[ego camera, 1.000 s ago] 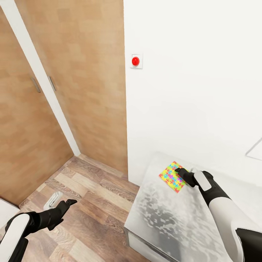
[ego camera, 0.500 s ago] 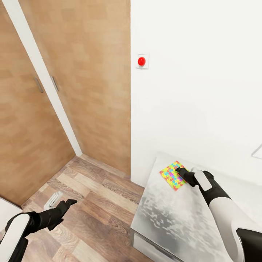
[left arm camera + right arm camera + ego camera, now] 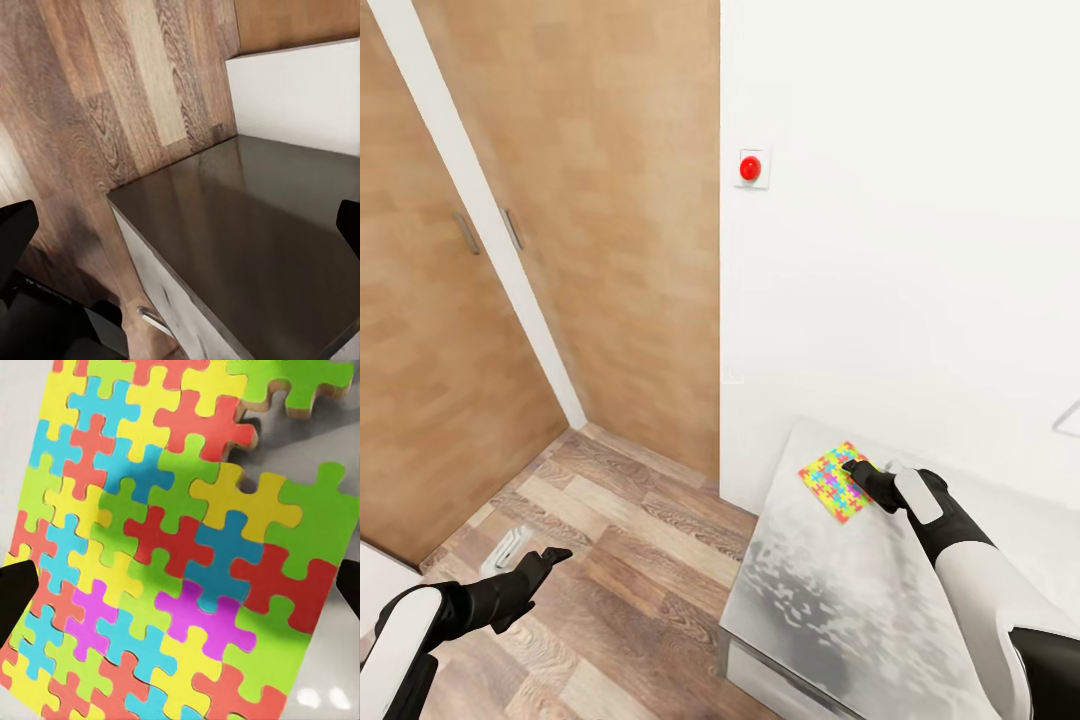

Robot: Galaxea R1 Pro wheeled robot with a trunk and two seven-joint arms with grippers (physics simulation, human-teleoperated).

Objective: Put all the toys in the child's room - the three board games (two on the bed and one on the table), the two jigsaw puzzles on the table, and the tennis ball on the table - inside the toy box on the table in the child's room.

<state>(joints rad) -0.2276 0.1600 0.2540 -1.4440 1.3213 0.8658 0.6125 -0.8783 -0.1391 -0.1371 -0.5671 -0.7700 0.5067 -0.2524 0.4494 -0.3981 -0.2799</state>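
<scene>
Thin multicoloured jigsaw puzzle square is held by the right gripper over pale-grey glossy table top, near its far corner by the white wall. Right gripper sits at the puzzle's edge; wrist cam shows both black fingertips spread wide either side of puzzle, gripping it. Left gripper hangs over wood-plank floor, fingers apart, holding nothing. Table's right end is cut off.

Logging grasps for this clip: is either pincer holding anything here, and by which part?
The jigsaw puzzle is held, by its edges. The right pincer grips it between its fingers; the left pincer is open over the floor.
</scene>
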